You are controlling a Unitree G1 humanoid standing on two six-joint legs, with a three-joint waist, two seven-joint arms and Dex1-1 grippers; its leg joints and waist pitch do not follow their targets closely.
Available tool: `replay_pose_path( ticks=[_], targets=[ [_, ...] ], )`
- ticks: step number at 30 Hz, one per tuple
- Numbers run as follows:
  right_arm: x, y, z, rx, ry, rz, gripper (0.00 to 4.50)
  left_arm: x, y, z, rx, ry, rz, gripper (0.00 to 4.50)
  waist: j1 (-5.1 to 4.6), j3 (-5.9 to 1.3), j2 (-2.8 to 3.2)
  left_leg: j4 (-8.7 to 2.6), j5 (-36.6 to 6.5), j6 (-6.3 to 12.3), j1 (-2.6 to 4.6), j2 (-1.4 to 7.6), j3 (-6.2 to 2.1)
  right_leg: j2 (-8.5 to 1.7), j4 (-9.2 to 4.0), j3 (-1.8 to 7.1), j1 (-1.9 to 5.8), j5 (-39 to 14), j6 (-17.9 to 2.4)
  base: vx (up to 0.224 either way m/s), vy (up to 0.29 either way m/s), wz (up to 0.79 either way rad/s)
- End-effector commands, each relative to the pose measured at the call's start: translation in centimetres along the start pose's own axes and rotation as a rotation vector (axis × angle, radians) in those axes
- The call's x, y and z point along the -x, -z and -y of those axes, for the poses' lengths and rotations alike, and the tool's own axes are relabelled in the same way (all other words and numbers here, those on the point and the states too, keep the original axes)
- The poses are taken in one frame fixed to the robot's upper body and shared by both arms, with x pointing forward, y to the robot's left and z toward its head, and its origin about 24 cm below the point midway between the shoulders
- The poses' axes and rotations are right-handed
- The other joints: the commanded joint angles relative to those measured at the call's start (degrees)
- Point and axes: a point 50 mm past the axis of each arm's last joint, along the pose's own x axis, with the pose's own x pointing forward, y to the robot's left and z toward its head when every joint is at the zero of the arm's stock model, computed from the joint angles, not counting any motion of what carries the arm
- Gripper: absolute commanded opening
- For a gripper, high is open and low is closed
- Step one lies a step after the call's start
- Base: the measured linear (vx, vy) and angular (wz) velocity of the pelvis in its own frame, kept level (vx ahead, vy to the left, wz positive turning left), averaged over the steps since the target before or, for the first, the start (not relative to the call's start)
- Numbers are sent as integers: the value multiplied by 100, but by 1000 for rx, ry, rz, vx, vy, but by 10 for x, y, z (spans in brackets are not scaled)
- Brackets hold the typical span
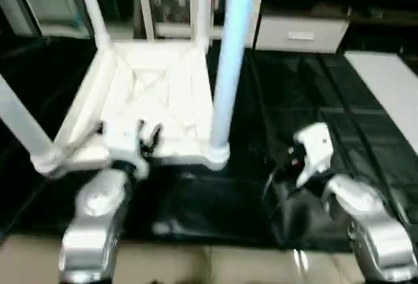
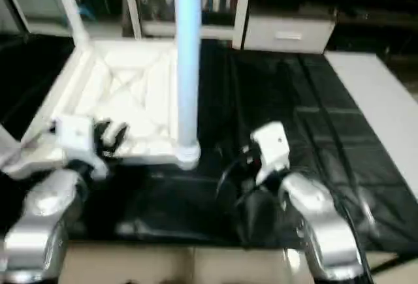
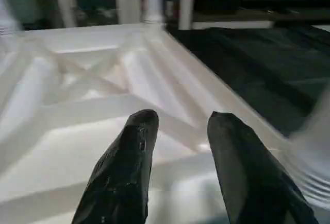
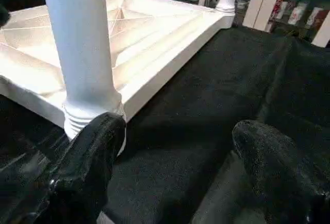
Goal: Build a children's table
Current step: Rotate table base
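Observation:
The children's table lies upside down on a black mat, its white tabletop (image 1: 157,94) showing the X-ribbed underside. Legs stand up from the corner sockets: the near-right leg (image 1: 228,68), the near-left leg (image 1: 23,124) and two at the far corners (image 1: 91,6) (image 1: 202,3). My left gripper (image 3: 178,126) hovers over the ribs just inside the tabletop's near edge, open, with nothing between its fingers (image 1: 149,134). Over the mat to the right of the near-right leg (image 4: 82,54), my right gripper (image 4: 178,126) is wide open and holds nothing; its white housing (image 1: 313,147) stands apart from the leg.
A flat white board (image 1: 392,94) lies on the mat (image 1: 294,101) at the right. A white drawer unit (image 1: 300,32) and shelves stand behind the table. A beige strip of floor (image 1: 196,264) runs along the near edge.

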Motion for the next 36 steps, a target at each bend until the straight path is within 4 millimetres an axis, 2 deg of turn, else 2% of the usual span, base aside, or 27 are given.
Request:
replay_pose_path(
  ticks=[1, 4, 6, 7, 9, 10, 12, 13, 14, 15, 16, 17, 18, 19, 20, 21, 22, 23, 24, 25, 26, 27, 28, 29, 32, 34, 36],
  targets=[
    [-3, -2, 0, 10, 5, 0, 382, 2, 4, -3, -7, -9, -17, 194, 34, -160, -12, -405, -1046, 154, 96, 251, -44, -572, -996, 425, 325, -3072, 395, -45, -65, 2],
    [-5, 1, -1, 17, 6, -15, 382, 6, 11, -3, -3, -5, -38, 194, -113, -84, 35, -551, -2330, 104, 396, 326, -77, -477, -1174, 213, 379, -3833, -120, 0, 0, 0],
    [-6, -1, -3, 7, -1, -14, 382, 6, 11, -4, -4, -7, -45, 194, -160, -82, 55, -649, -2480, 197, 410, 371, -113, -501, -1177, 177, 489, -3429, -356, 0, 0, 0],
    [-7, -1, -3, -1, -1, -9, 382, 6, 11, -3, -12, 4, -45, 194, -78, -114, -77, -669, -1903, 530, -134, 247, -221, -705, -1167, 86, 947, -3058, -434, 0, 0, 0],
    [-7, -1, -3, -10, 4, -5, 382, 7, 12, -2, -19, 26, -48, 194, -57, -169, 42, -537, -1041, 940, -219, 180, -242, -861, -1271, -5, 1075, -3128, -438, 50, 52, 24],
    [-7, -1, -4, -23, 1, 2, 382, 7, 12, -2, -26, 31, -48, 194, -114, -217, 185, -551, -833, 787, 222, 290, -113, -689, -1327, 14, 816, -2910, -539, 101, 57, 39],
    [-7, 1, -5, -3, 1, -4, 382, 8, 13, -2, -30, 29, -52, 194, -252, -251, 254, -799, -762, 859, 627, 725, -435, -379, -818, -182, 533, -1182, -877, 147, 41, 26],
    [-7, 1, -5, 0, 2, -6, 382, 8, 13, -2, -32, 28, -53, 194, -382, -316, 263, -804, -492, 1298, 1020, 991, -748, -370, -399, -185, 129, -462, -776, 182, 30, 14],
    [-6, 1, -5, -4, -1, -6, 382, 8, 14, -2, -31, 28, -54, 194, -445, -343, 163, -703, 474, 2044, 1145, 1060, -877, -476, -151, -31, -159, -145, -429, 174, 10, 12],
    [-6, 2, -5, -6, -5, -7, 382, 8, 14, -2, -31, 28, -54, 194, -431, -330, 119, -626, 916, 2327, 1141, 1011, -836, -563, -147, 53, -252, 15, -358, 174, 10, 12],
    [-5, 2, -5, -2, -13, -8, 382, 8, 14, -2, -32, 27, -56, 194, -409, -331, -58, -402, 1063, 2372, 798, 452, -431, -692, -492, 249, 3, 676, -565, 125, -8, 8],
    [-4, 2, -5, 1, -21, -10, 382, 9, 14, -2, -28, 22, -58, 194, -212, -370, -260, 31, 449, 2132, -39, -311, -58, -856, -748, 775, 901, 1221, -1016, 110, 8, 15],
    [-4, 3, -5, 3, -25, -11, 382, 10, 14, -2, -27, 20, -59, 194, -77, -465, -326, 368, 20, 1820, -306, -284, -73, -1194, -853, 1118, 1243, 1564, -1494, 110, 8, 15],
    [-3, 4, -4, 1, -21, -13, 382, 12, 14, -3, -18, 22, -49, 194, -34, -375, -278, 549, 71, 1141, -595, -106, -231, -1250, -811, 1072, 1306, 2320, -1950, 128, 0, 13],
    [-2, 5, -4, -2, -17, -15, 382, 14, 14, -3, -11, 33, -57, 194, -36, -354, -205, 312, 662, 636, -630, 29, -318, -1047, -633, 814, 1181, 3358, -2089, 86, -17, -2],
    [-2, 5, -4, -3, -15, -16, 382, 15, 15, -2, -7, 40, -67, 194, -59, -341, -132, 70, 1078, 564, -613, 86, -324, -872, -515, 609, 1117, 3674, -1994, 86, -17, -2],
    [-1, 6, -3, -6, -11, -17, 382, 16, 17, -3, -13, 42, -75, 194, -72, -361, 113, -328, 1943, 636, -307, 182, -294, -500, -412, 227, 876, 3557, -1462, -54, -5, -5],
    [-1, 6, -3, -10, -8, -16, 382, 17, 17, -3, -11, 45, -74, 194, -227, -356, 275, -336, 2283, 1370, -115, 577, -564, -308, -154, 124, 566, 2660, -894, 0, 0, 0],
    [0, 6, -3, -15, -4, -15, 382, 18, 17, -4, 3, 49, -68, 194, -191, -423, 269, -162, 3378, 1884, 200, 839, -743, -501, -184, 271, 198, 1937, -691, 0, 0, 0],
    [1, 6, -3, -16, -2, -14, 382, 18, 18, -4, 14, 60, -64, 194, -188, -442, 256, -144, 3765, 1943, 187, 824, -754, -594, -234, 335, 195, 1914, -656, 0, 0, 0],
    [1, 6, -3, -16, -2, -14, 382, 18, 17, -4, 22, 68, -62, 194, -123, -445, 174, -126, 3905, 1750, 57, 591, -598, -644, -348, 392, 311, 2246, -641, 0, 0, 0],
    [2, 5, -2, -14, -1, -12, 382, 18, 17, -4, 30, 83, -61, 194, -98, -411, 128, -154, 3528, 1571, -69, 450, -465, -655, -408, 417, 410, 2427, -693, 0, 0, 0],
    [2, 5, -2, -13, 0, -11, 382, 18, 17, -5, 27, 87, -60, 211, -33, -329, 68, -293, 2134, 1110, -224, 317, -288, -686, -517, 432, 547, 2264, -771, 0, 0, 0],
    [2, 2, 1, -12, 8, -5, 382, 16, 17, -6, 24, 114, -55, 211, -15, -302, 84, -396, 834, 692, -160, 365, -241, -647, -605, 426, 555, 1553, -868, -68, 14, -1],
    [3, -2, 9, -12, 25, 8, 382, 11, 18, -5, 10, 224, -68, 239, -76, -164, 72, -619, -1232, 54, -41, 410, -151, -581, -781, 436, 452, -677, -931, -92, 8, 2],
    [3, -3, 14, -10, 36, 5, 382, 8, 17, -4, 7, 275, -72, 258, -110, -124, 72, -653, -1916, -266, -5, 406, -141, -611, -880, 453, 383, -1955, -711, -109, 11, -2],
    [4, -4, 25, -4, 58, -17, 382, 3, 17, -3, -11, 379, -105, 271, -127, -137, 90, -670, -2085, -414, 4, 403, -158, -626, -916, 458, 339, -2235, -538, -92, 23, -7]
  ],
)
